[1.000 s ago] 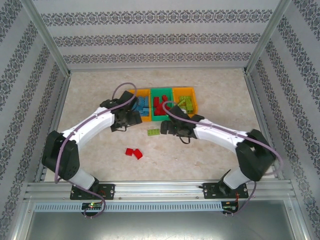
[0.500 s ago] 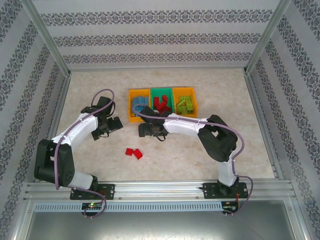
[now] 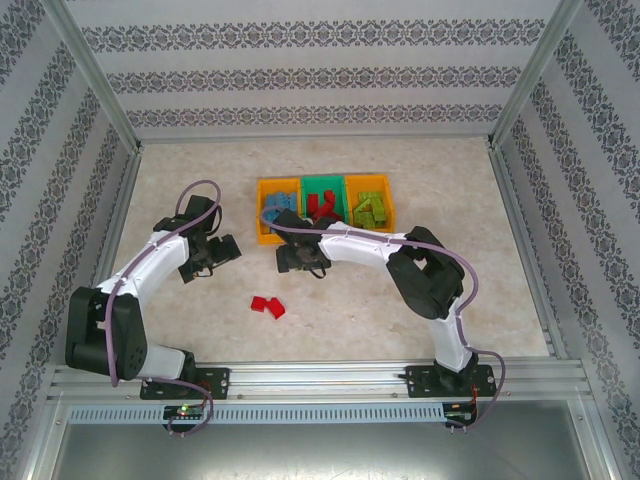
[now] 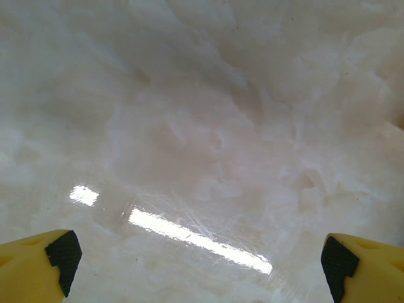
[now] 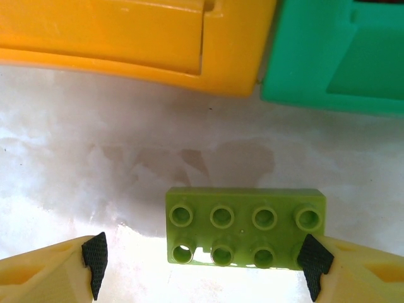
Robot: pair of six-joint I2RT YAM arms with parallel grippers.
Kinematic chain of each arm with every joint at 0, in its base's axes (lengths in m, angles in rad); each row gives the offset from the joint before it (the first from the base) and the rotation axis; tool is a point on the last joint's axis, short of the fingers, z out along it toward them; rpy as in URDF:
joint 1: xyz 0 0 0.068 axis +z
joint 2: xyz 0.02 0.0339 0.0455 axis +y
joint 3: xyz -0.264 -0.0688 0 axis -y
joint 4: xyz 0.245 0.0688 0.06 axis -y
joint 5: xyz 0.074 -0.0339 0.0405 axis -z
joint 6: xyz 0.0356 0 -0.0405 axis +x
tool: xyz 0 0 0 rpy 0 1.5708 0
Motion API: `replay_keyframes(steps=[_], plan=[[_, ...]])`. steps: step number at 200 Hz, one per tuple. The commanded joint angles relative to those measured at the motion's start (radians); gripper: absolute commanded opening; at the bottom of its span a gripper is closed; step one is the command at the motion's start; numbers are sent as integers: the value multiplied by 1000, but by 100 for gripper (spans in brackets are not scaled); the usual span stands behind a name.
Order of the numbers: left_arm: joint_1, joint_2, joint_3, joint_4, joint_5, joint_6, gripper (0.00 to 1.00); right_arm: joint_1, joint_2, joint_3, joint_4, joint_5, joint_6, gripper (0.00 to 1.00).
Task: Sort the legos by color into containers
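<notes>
Under the left claw [image 4: 202, 259]: bare table [image 4: 202, 126] and nothing else. Its pads [image 4: 62, 254] stand wide apart with nothing between them. Seen from above, this claw [image 3: 210, 255] hangs well off from the bins.

Between the pads of the right claw [image 5: 202, 259]: one lime green brick [image 5: 245, 227], flat on the table, studs up, two rows of four.
- Long axis runs pad to pad, so the jaws would close on its short ends.
- It sits off-centre: the claw's right pad [image 5: 314, 259] is touching or just beside that end, and there is a clear gap at the left pad [image 5: 96, 255].
- Claw open, gripping nothing yet. The right arm is plainly the nearer one.

Beyond the claw tips: orange bin [image 5: 126, 38], with the green bin [image 5: 334, 57] touching its right side. Further right, the far orange bin [image 3: 391, 205] already holds lime bricks, so it is the likely destination.

Behind both claws, toward the bases: two red bricks [image 3: 267, 306] lie loose.
</notes>
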Motion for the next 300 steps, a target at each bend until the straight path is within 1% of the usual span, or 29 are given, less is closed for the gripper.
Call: replay_keyframes(steps=[1, 34, 75, 115, 174, 205, 234, 260, 300], plan=[[15, -19, -17, 18, 5, 21, 99, 7, -36, -29, -54, 25, -12, 83], [16, -8, -23, 26, 15, 20, 99, 23, -85, -31, -79, 63, -17, 83], [16, -8, -32, 35, 20, 17, 99, 23, -99, -43, -103, 89, -35, 85], [16, -9, -41, 50, 38, 16, 99, 3, -27, -10, -113, 84, -64, 86], [15, -21, -49, 48, 29, 16, 99, -2, 65, 57, -101, 58, -72, 87], [16, -34, -54, 48, 26, 17, 99, -25, 82, 37, -96, 67, -71, 85], [16, -33, -57, 52, 27, 16, 99, -46, 85, 23, -80, 63, -104, 81], [16, -35, -57, 52, 29, 13, 99, -47, 98, 31, -102, 59, -132, 71], [15, -46, -56, 46, 21, 13, 99, -46, 68, -30, -91, 45, -127, 59]])
